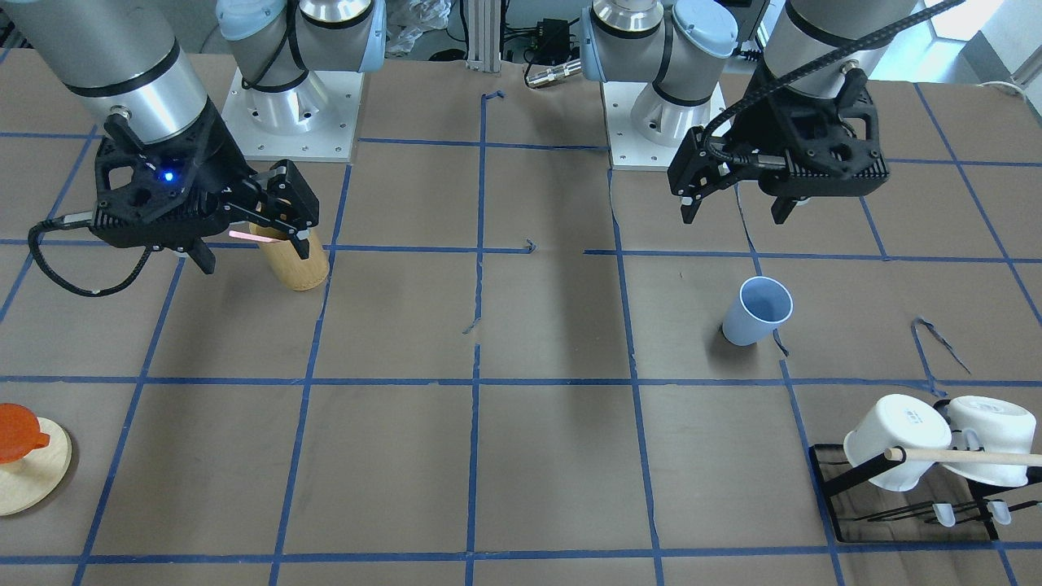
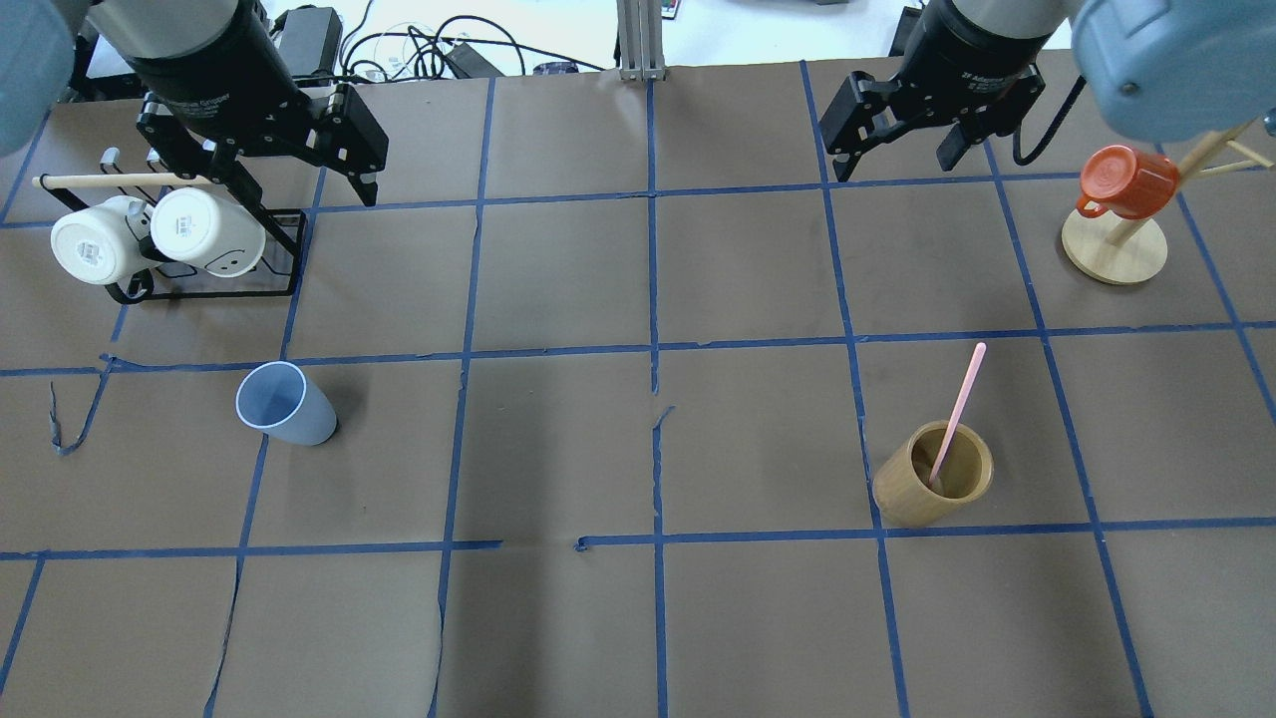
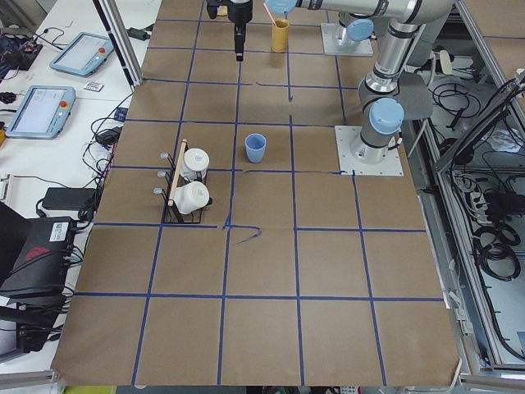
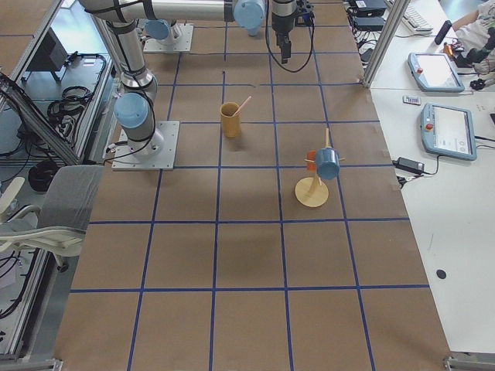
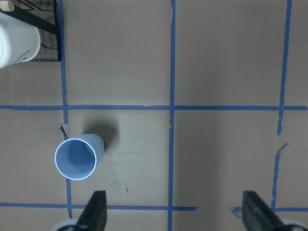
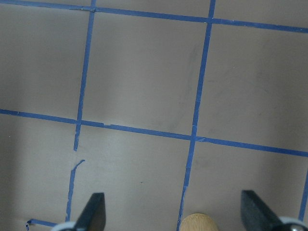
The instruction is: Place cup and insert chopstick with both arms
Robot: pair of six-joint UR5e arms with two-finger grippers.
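Note:
The light-blue cup (image 2: 284, 404) stands upright and alone on the table's left half, also in the left wrist view, but on the right in the front view (image 1: 757, 312). The pink chopstick (image 2: 959, 404) leans inside the tan bamboo cylinder (image 2: 934, 489) on the right half. My left gripper (image 2: 304, 194) is open and empty, high above the table, beyond the cup (image 5: 173, 216). My right gripper (image 2: 889, 168) is open and empty, high and beyond the cylinder; in the front view the chopstick (image 1: 244, 235) shows between its fingers. The cylinder's lower end shows at the right wrist view's bottom edge.
A black rack (image 2: 284, 289) holding two white mugs (image 2: 204, 231) and a wooden rod (image 2: 120, 180) stands at the far left. An orange mug (image 2: 1126, 179) hangs on a wooden stand (image 2: 1115, 254) at the far right.

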